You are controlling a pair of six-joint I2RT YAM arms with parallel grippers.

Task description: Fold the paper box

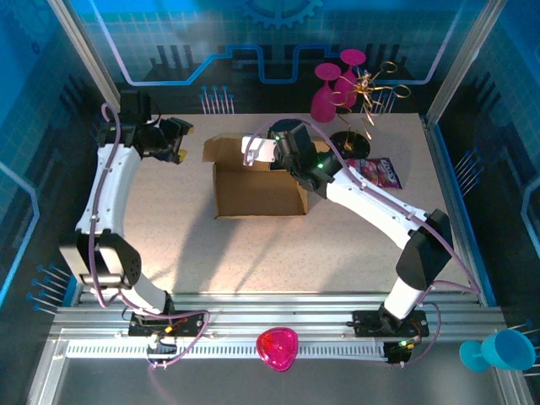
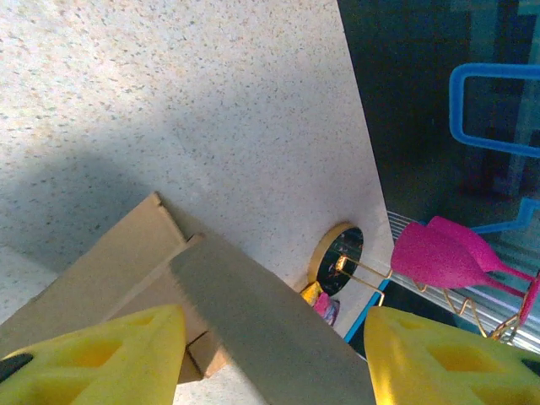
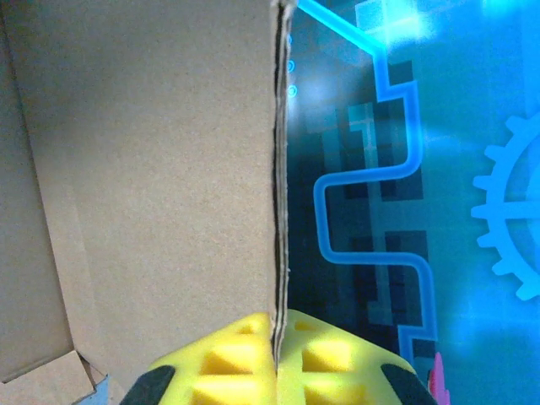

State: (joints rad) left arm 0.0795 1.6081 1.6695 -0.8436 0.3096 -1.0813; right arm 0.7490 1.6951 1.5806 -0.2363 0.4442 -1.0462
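Top external: one paper box [image 1: 253,190] sits on the surface [image 1: 253,261]. Right hand [image 3: 277,333] pinches its wall; left hand [image 1: 173,142] hangs released.

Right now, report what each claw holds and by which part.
Right claw pinches the paper box by the edge of a raised flap. Left claw is open, holding nothing.

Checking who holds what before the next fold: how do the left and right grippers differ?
The left gripper is open; the right gripper is shut. The left gripper holds nothing, beside the left flap of the paper box; the right gripper pinches one of its cardboard walls. Both have yellow fingers.
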